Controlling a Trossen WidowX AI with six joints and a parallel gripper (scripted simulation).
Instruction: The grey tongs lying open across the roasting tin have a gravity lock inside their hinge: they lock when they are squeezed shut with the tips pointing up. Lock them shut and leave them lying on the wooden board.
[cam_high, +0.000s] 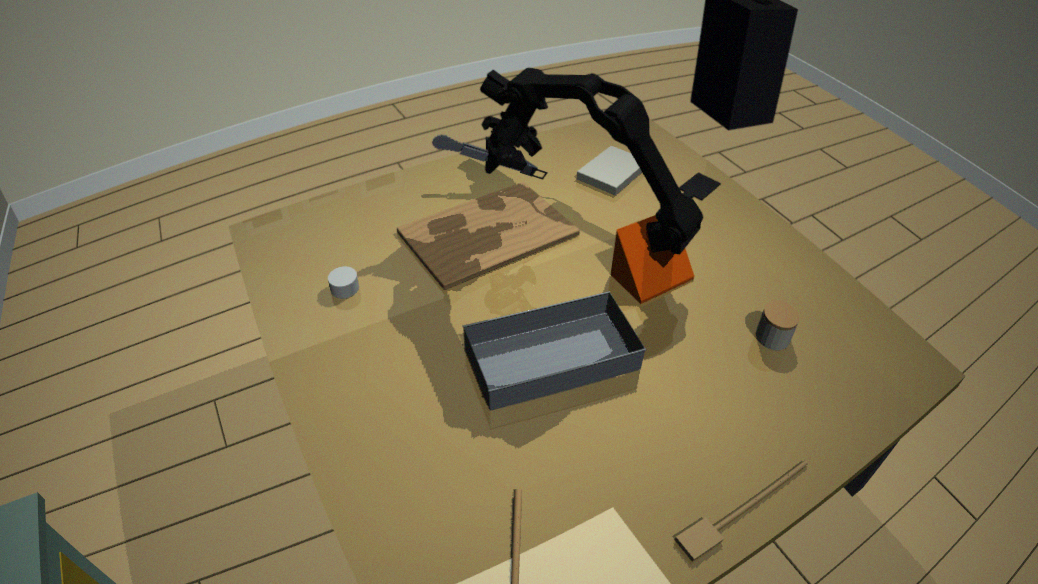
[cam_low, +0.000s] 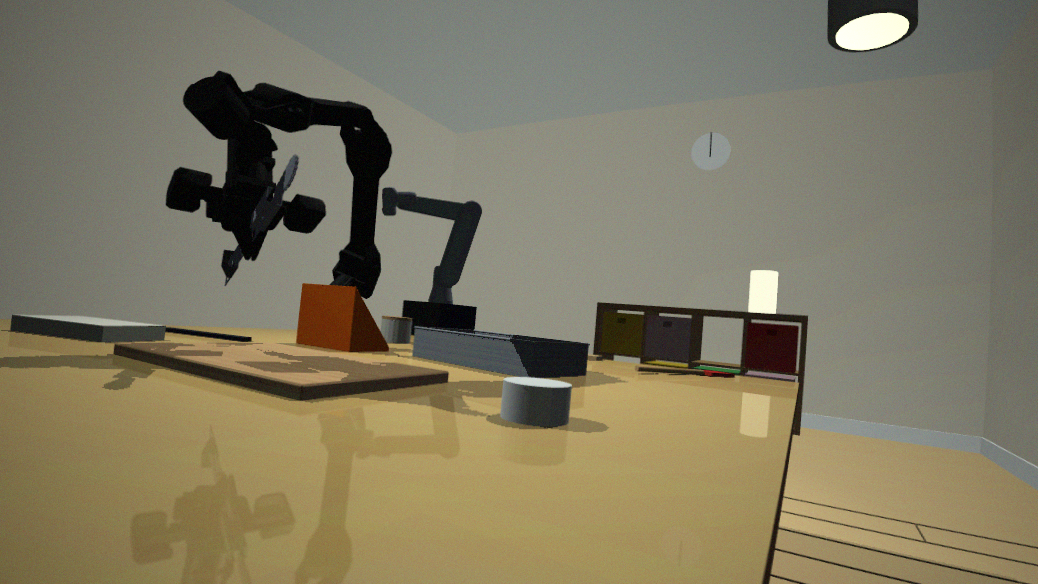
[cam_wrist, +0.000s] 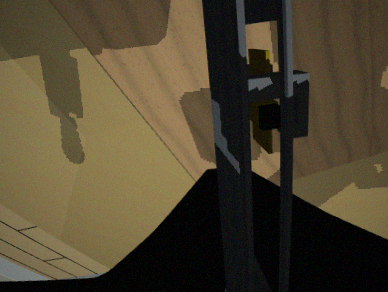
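One gripper (cam_high: 492, 161) (cam_low: 250, 250) is clenching the grey tongs (cam_high: 464, 149) (cam_low: 270, 207) (cam_wrist: 232, 150) — tilted, tips down — above and apart from the wooden board (cam_high: 522, 243) (cam_low: 290, 371) (cam_wrist: 135, 65).

Plain beige walls (cam_high: 290, 79) (cam_low: 580, 217), pale wood-plank floor (cam_high: 166, 290) (cam_low: 907, 493), low dark-framed cubby shelf (cam_low: 696, 312), round pale wall clock (cam_low: 710, 151), glowing cylindrical lamp (cam_low: 763, 292)

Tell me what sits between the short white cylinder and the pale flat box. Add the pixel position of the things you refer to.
The wooden board (cam_high: 500, 250) (cam_low: 341, 373) (cam_wrist: 145, 75) lies between the cylinder (cam_high: 343, 280) (cam_low: 535, 403) and the box (cam_high: 608, 168) (cam_low: 87, 326), as the top view shows.
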